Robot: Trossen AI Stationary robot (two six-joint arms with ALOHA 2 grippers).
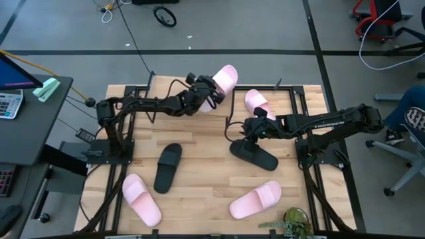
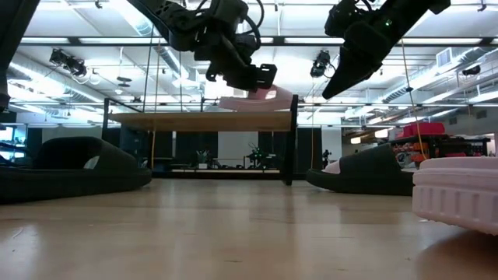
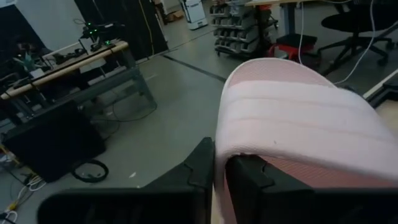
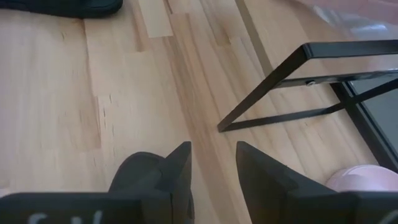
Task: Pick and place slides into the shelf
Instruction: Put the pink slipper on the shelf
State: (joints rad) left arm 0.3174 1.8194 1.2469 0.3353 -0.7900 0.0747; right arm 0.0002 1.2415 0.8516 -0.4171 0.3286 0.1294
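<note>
Pink foam is filling the left gripper (image 1: pixel 211 93), which is pinching the strap of a pale pink slide (image 1: pixel 224 81) and carrying it in the air over the far edge of the table (image 1: pixel 199 139); in the left wrist view the dark fingers (image 3: pixel 205 165) are closing on the ribbed strap edge, with the slide's long axis running away from them toward the far side. Just below and ahead of that gripper, the shelf (image 2: pixel 204 121) is standing with its light top board almost directly under the hanging slide, so the coming move is probably a short lowering, with the sole needing to level onto the board. The right gripper (image 1: pixel 251 127) is hovering with its fingers a narrow gap apart and nothing between them, just above a black slide (image 1: pixel 254 155) lying nearer the front of the table, and close beside a second pink slide (image 1: pixel 257 103) resting by the shelf's black frame (image 4: pixel 292 74). Farther out, another black slide (image 1: pixel 167 167) and two more pink ones (image 1: pixel 141 199) (image 1: pixel 255 200) are lying toward the near edge, well apart from both grippers; both arms are close to the shelf.
</note>
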